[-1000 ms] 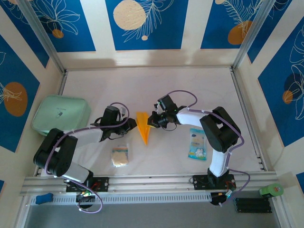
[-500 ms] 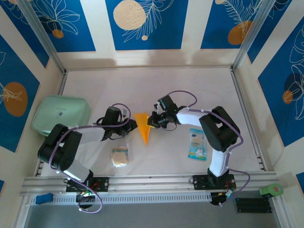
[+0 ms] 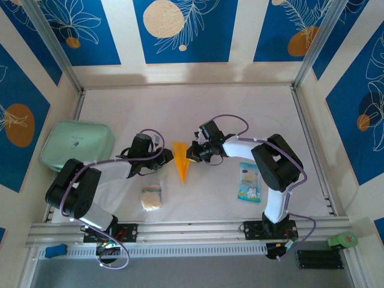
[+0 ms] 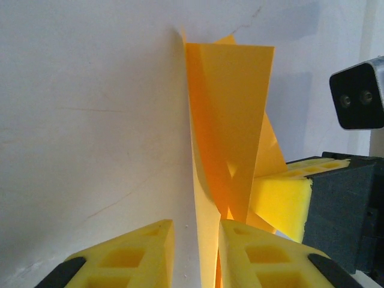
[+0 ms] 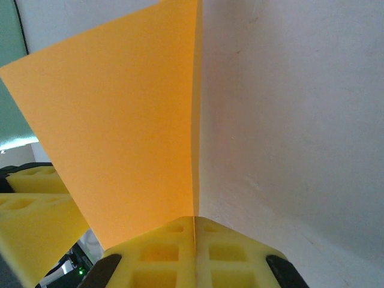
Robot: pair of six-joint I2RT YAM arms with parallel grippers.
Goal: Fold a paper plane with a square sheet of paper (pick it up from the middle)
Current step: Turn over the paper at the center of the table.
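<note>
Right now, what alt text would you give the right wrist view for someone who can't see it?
The right gripper is shut on the edge of a folded orange paper, which fans up from its yellow fingers as a wedge against the white table. The left gripper sits at lower left, beside the paper.

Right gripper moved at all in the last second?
No. In the top view the right gripper sits at the same spot up-left of the blue-white packet, shut on the orange paper at its right edge.
</note>
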